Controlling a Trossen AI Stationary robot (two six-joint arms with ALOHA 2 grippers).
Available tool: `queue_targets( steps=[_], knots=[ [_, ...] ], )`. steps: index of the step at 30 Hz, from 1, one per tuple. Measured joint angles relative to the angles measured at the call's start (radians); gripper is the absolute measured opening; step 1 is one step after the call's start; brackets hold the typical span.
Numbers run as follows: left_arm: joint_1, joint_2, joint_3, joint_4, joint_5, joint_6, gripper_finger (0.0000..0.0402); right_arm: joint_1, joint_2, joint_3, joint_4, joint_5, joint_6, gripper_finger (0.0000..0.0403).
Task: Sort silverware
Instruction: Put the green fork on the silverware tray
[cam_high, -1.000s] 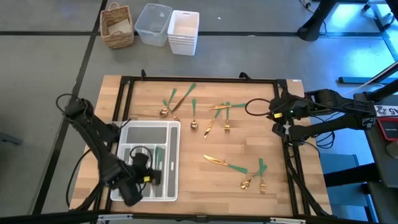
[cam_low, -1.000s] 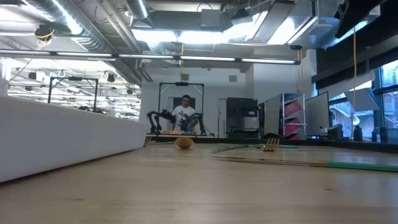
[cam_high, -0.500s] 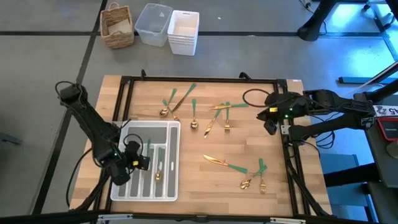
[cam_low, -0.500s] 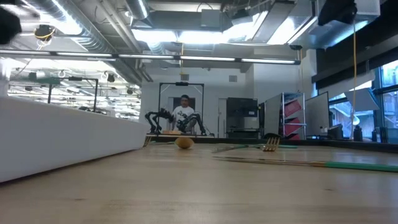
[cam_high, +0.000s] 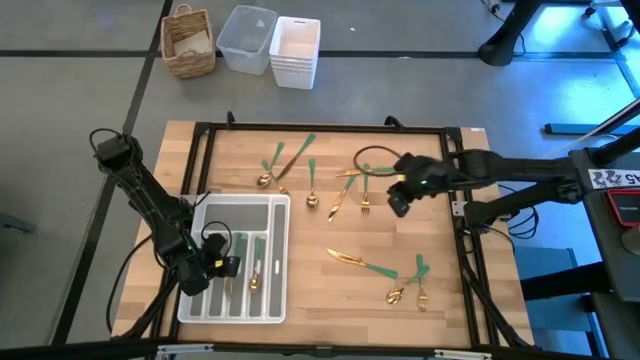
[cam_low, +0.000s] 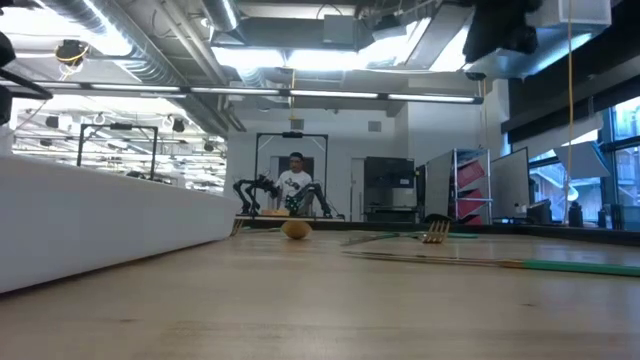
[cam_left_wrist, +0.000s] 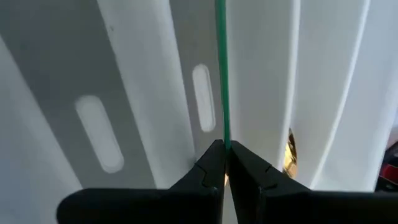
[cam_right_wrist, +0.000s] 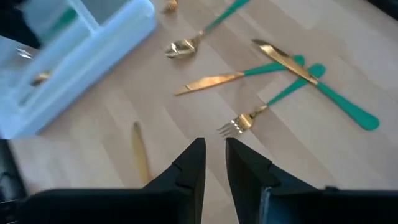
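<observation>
Since a second ago: the right gripper (cam_high: 399, 197) has swung in from the table's right rail to hang above the middle cluster of silverware (cam_high: 350, 190). The left gripper (cam_high: 213, 265) has pulled back from the tray's near end to its left compartments.

Left gripper: fingers (cam_left_wrist: 211, 163) pressed together, tips down in a tray (cam_high: 245, 204) slot, right by a green handle (cam_left_wrist: 221, 74) lying along it. Whether they pinch that handle, cannot tell. A gold spoon (cam_high: 254, 280) sits in a neighbouring slot.

Right gripper: fingers (cam_right_wrist: 193, 163) slightly apart, holding nothing, over bare wood just short of a fork (cam_right_wrist: 249, 118).

Rest of the silverware lies loose on the table (cam_high: 310, 250): one group (cam_high: 285, 165) toward the far edge, one crossed group mid-table, a knife (cam_high: 360, 262) and a fork-and-spoon pair (cam_high: 410, 285) toward the near right corner. Open wood between the tray and these groups.

A black frame rail (cam_high: 320, 128) rings the tabletop. Beyond the far edge stand a wicker basket (cam_high: 188, 40), a clear bin (cam_high: 246, 38) and a white bin (cam_high: 295, 50), all well apart from the work. In the low view, a person (cam_low: 296, 185) stands far back in the room.
</observation>
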Motion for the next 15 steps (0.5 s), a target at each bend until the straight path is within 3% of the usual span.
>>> queue_targets(
  steps=[8, 15],
  knots=[
    [0.018, 0.000, 0.000, -0.007, 0.007, 0.005, 0.0004, -0.020, 0.185, -0.001, -0.001, 0.180, 0.172, 0.0065],
    [0.028, 0.014, 0.002, -0.043, 0.005, 0.028, 0.0025, -0.102, 0.318, -0.001, 0.011, 0.159, 0.209, 0.0065]
  ],
)
